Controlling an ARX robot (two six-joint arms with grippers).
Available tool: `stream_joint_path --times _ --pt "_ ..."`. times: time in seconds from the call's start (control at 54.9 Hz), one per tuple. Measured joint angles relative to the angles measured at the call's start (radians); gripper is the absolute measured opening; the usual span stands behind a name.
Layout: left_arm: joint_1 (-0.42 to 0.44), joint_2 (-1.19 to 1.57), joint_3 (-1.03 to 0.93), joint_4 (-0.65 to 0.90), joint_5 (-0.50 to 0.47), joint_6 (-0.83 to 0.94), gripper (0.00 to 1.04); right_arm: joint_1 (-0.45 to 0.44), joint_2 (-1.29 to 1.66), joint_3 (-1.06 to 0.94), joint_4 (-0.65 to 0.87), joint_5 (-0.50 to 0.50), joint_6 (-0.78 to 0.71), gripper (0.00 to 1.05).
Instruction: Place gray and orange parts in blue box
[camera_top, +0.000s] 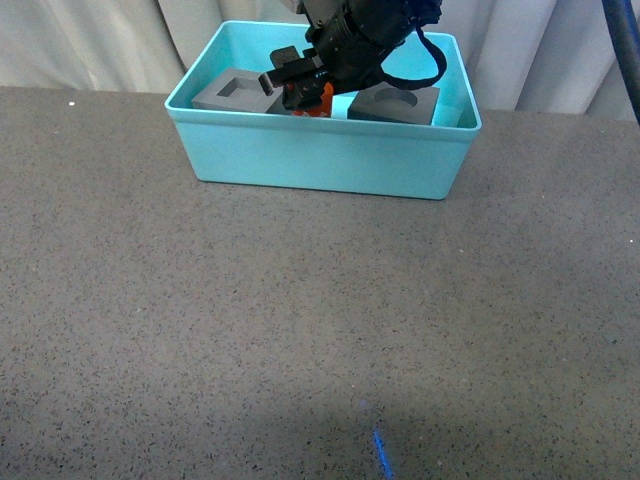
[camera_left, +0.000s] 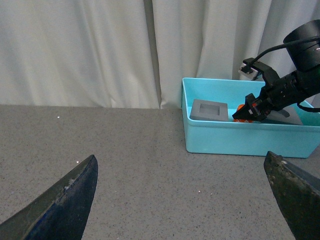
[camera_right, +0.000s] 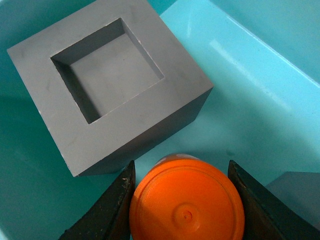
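The blue box (camera_top: 320, 160) stands at the far middle of the table. Inside it a gray cube with a square recess (camera_top: 233, 91) lies at the left and a gray cube with a round recess (camera_top: 395, 103) at the right. My right gripper (camera_top: 305, 98) reaches down into the box between them, shut on the orange cylinder (camera_right: 186, 200). In the right wrist view the square-recess cube (camera_right: 107, 80) sits just beyond the cylinder, on the box floor (camera_right: 240, 100). My left gripper (camera_left: 180, 200) hangs open over bare table, well away from the box (camera_left: 240, 137).
White curtains (camera_left: 100, 50) hang behind the table. The gray speckled tabletop (camera_top: 300, 320) stretches in front of the box. A small blue mark (camera_top: 381, 452) lies near the front edge. A dark cable (camera_top: 622, 50) runs down at the far right.
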Motion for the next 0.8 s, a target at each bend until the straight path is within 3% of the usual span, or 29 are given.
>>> stream_joint_path --times 0.164,0.383,0.419,0.62,0.802 --pt "0.0 0.0 0.0 0.0 0.0 0.0 0.98 0.0 0.011 0.018 -0.021 0.005 -0.013 0.47" --pt "0.0 0.0 0.0 0.0 0.0 0.0 0.98 -0.014 -0.092 -0.154 0.142 -0.006 0.034 0.94" --pt "0.0 0.0 0.0 0.0 0.0 0.0 0.98 -0.018 -0.118 -0.182 0.158 -0.001 0.041 0.97" --pt "0.0 0.0 0.0 0.0 0.0 0.0 0.98 -0.05 -0.312 -0.364 0.303 0.056 0.054 0.95" --pt "0.0 0.0 0.0 0.0 0.0 0.0 0.98 -0.085 -0.513 -0.595 0.474 0.17 0.06 0.95"
